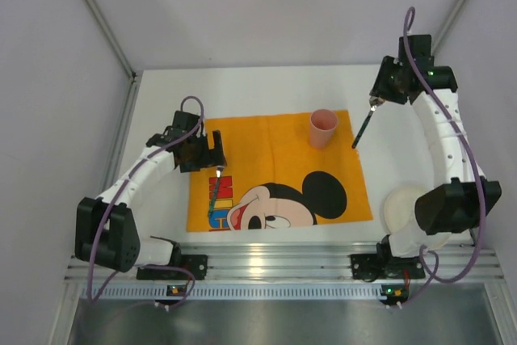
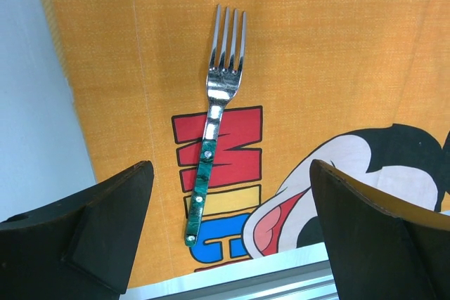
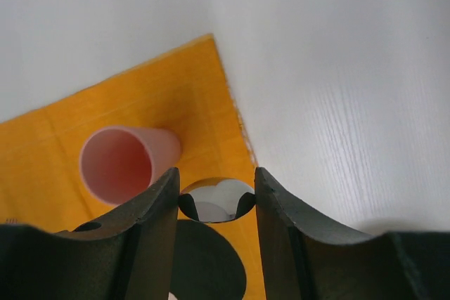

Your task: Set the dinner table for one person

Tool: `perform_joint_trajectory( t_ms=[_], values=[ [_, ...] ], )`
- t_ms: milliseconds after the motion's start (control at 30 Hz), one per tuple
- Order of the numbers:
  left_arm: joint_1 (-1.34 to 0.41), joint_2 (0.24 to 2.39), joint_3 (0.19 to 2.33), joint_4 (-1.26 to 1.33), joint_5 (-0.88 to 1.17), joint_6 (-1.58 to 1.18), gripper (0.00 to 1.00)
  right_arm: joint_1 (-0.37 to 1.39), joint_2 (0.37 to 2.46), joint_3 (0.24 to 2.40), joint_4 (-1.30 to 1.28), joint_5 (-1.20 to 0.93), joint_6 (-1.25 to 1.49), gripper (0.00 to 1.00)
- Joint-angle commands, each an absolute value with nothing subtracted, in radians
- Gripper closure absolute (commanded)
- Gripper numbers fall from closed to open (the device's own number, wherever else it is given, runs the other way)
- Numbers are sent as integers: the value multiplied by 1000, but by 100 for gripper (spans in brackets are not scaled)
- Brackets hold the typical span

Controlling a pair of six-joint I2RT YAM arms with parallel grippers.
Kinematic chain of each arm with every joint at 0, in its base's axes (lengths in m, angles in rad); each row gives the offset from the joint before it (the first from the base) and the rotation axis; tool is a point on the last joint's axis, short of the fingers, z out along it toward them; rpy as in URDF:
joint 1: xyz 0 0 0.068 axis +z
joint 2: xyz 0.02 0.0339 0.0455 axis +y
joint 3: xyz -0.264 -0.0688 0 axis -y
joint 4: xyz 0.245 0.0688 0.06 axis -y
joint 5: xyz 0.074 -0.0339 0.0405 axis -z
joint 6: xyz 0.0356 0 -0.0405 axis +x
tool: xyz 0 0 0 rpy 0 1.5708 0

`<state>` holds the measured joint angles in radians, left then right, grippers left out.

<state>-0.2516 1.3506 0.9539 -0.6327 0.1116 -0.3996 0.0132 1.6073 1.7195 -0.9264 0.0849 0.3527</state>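
Worktop [image 1: 266, 90]: white, spans whole scene, ridged rail [image 1: 275, 258] on near edge. Orange Mickey cloth [image 1: 275, 159] lies at its centre. Fork [image 2: 211, 152] on cloth's left part, green handle toward rail, tines away. Pink cup [image 1: 323, 128] upright near cloth's far right corner. White plate [image 1: 401, 208] just right of cloth, partly under right arm. Left tool [image 2: 228, 187] above fork, fingers apart, empty. Right tool [image 3: 216, 177] off cloth's far right corner, clamped on spoon [image 3: 216, 203] bowl, dark handle hanging.
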Motion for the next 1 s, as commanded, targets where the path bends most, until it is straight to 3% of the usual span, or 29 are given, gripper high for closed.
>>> perform_joint_trajectory(
  t_ms=[0,200,367,700,967],
  values=[
    [-258,1313,950,-626,106,-416,2,90,1493,1792,-1054,107,299,100],
    [-258,1319,953,-620,115,-414,2,114,1358,1813,-1130,-102,264,100],
    [-258,1335,957,-603,135,-420,2,147,1318,1683,-1135,-304,244,100],
    [-259,1272,945,-643,112,-411,2,389,1362,1416,-1059,-258,279,100],
    [-259,1203,896,-669,109,-425,2,434,1495,1359,-917,-187,290,100]
  ],
)
